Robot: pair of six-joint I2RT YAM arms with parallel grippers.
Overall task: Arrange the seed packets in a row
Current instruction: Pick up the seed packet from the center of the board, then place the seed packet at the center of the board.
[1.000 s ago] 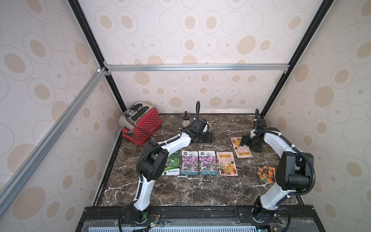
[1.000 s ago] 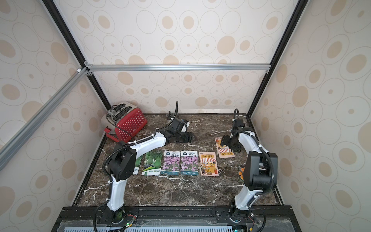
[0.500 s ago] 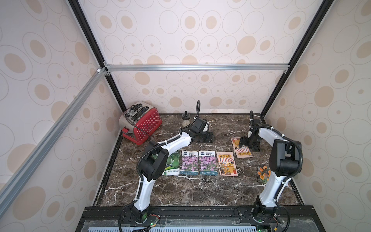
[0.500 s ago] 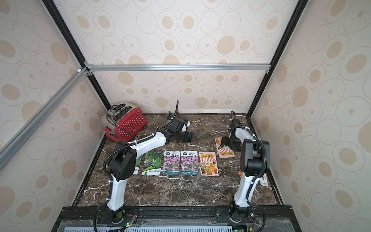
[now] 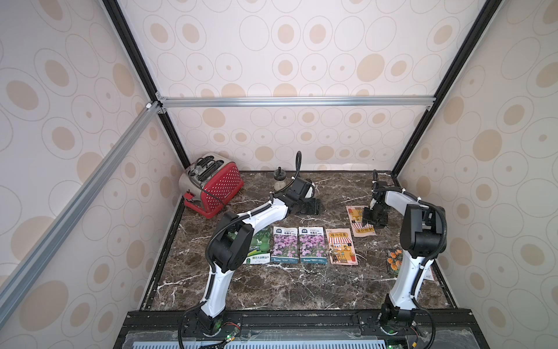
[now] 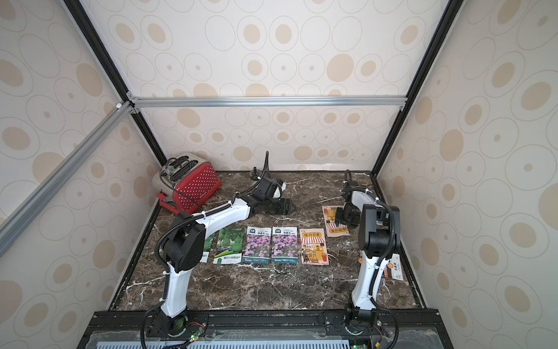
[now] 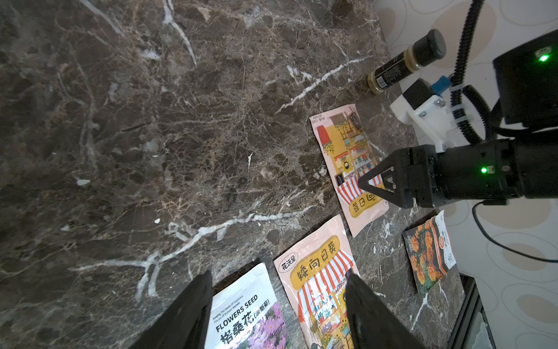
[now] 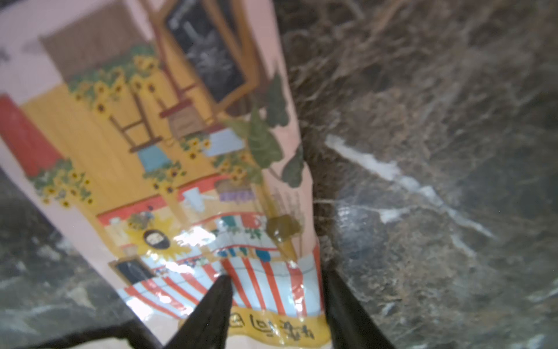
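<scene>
Your right gripper [image 8: 276, 275] sits low over the loose shop-front packet [image 8: 136, 151], with one finger on its striped awning and the other at its edge by the marble table [image 8: 437, 151]. The jaws stand at a middling gap, and you cannot tell whether they grip. That packet lies tilted, just behind the row's right end. Your left gripper [image 7: 277, 275] hangs wide, holding nothing. The row runs two gourd packets [image 6: 228, 244], two purple-flower packets [image 5: 285, 244], second shop-front packet [image 5: 342, 246]. The marigold packet [image 5: 394, 260] lies apart by your right arm's base
</scene>
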